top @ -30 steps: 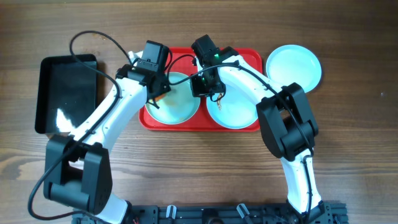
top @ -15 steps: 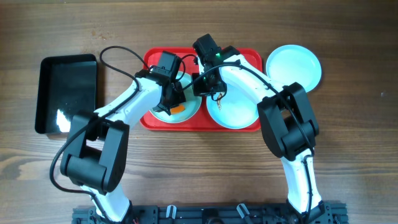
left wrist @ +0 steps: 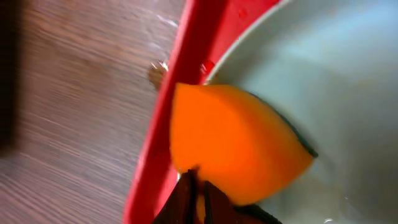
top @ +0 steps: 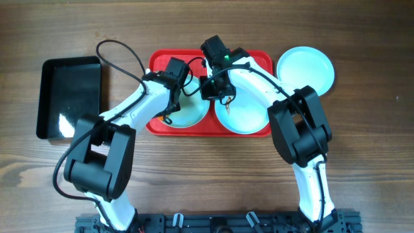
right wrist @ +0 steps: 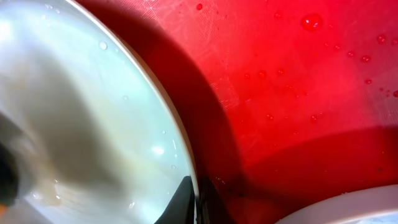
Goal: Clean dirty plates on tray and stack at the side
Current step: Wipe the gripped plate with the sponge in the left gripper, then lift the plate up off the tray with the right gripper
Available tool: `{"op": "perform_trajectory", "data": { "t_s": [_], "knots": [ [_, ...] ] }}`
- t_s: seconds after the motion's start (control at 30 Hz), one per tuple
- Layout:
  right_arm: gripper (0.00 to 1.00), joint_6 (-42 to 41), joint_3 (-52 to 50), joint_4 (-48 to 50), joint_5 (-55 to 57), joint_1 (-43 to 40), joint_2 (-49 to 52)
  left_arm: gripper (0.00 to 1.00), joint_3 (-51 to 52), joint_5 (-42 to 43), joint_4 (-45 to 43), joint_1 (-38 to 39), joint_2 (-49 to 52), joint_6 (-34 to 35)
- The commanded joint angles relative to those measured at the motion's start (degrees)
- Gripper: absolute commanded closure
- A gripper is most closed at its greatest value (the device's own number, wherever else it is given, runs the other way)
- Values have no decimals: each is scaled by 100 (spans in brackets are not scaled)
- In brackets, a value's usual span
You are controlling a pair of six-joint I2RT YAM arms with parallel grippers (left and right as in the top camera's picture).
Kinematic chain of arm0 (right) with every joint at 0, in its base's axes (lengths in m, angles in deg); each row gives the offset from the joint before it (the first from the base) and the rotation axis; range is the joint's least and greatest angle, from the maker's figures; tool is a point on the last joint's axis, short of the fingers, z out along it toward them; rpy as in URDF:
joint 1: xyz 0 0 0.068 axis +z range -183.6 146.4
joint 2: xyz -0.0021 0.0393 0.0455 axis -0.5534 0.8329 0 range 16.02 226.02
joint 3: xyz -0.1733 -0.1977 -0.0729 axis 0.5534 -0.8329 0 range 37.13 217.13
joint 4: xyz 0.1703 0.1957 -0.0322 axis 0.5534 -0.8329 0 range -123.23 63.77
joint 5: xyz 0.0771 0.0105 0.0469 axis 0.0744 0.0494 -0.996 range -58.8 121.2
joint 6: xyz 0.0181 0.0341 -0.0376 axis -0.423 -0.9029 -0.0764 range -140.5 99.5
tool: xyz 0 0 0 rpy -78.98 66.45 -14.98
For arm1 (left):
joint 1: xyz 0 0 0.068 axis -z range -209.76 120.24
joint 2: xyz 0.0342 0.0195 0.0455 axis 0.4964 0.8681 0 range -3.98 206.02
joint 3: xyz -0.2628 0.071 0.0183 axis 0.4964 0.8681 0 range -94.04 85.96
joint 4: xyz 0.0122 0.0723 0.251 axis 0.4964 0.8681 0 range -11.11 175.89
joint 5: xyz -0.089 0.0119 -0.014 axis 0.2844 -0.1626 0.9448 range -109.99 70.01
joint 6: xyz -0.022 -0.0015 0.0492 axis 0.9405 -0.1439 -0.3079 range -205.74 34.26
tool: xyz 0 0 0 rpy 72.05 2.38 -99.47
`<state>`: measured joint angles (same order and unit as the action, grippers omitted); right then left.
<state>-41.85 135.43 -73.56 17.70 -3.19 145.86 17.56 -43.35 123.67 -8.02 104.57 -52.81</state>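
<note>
While left fingers (left wrist: 184, 200) clench the orange sponge (left wrist: 236, 149) at the rim of the left plate (top: 194, 114) in the red tray (top: 259, 59), right fingers (right wrist: 180, 205) pinch that plate's right rim. Scrubbing step, by the look of it; next the sponge needs sweeping across the face. Three plates: two in tray, third plate (top: 305, 68) on desk (top: 362, 162), far right. One black tray (top: 71, 97), left.

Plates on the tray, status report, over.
Left fingers shut on orange sponge, at left plate rim. Right fingers pinching same plate's edge. Third plate sits off the tray; nothing blocking.
</note>
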Motion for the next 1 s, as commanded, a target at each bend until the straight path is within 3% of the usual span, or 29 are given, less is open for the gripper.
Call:
{"op": "perform_trajectory", "data": {
  "t_s": [0.0, 0.1, 0.23, 0.47, 0.63, 0.8, 0.97],
  "knots": [
    [96, 31, -107, -57, 590, -4, 175, 96, -26, -1167, 52, -48, 138, 61],
    [96, 39, -24, -111, 850, -11, 61, 96, -317, -820, 101, -46, -33, 81],
    [96, 118, 247, -201, 1493, -17, -424, 96, -407, 304, -76, -76, -621, 83],
    [96, 997, 516, -63, 2400, -15, -1364, 96, -404, 1572, -133, -92, -1467, 101],
    [96, 1158, 516, 50, 3663, 17, -1838, 96, -389, 1714, 160, -90, -1488, 101],
    [96, 2013, 516, 136, 4236, 94, -2037, 96, -382, 1714, 485, -90, -1480, 101],
    [96, 2527, 514, 125, 5963, 407, -2033, 96, -382, 1714, 623, -90, -1480, 101]
  ]
}}
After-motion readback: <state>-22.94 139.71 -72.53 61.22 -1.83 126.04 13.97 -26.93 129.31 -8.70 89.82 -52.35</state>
